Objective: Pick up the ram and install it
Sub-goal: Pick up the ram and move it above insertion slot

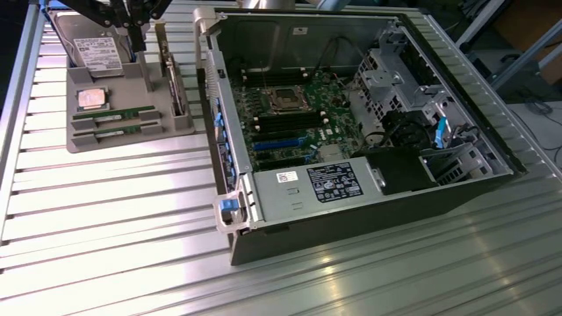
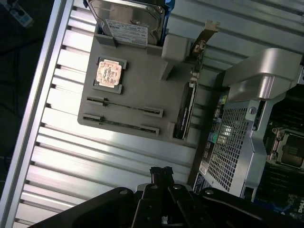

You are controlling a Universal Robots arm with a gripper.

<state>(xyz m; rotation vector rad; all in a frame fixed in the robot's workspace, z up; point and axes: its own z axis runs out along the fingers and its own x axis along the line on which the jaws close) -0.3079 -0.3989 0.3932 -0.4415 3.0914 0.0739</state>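
Showing the gripper [image 2: 161,172] pinched shut on nothing, poised above a grey tray [image 2: 137,71]; the ram [image 2: 124,107] lying untouched in its tray slot beside a twin stick [image 2: 121,125], well apart from the open computer case [image 1: 351,224] and its bare motherboard slots [image 1: 285,122]; nothing picked up or installed yet; white labels on hard drive [image 2: 130,23] and power supply [image 1: 303,194], print too small to read
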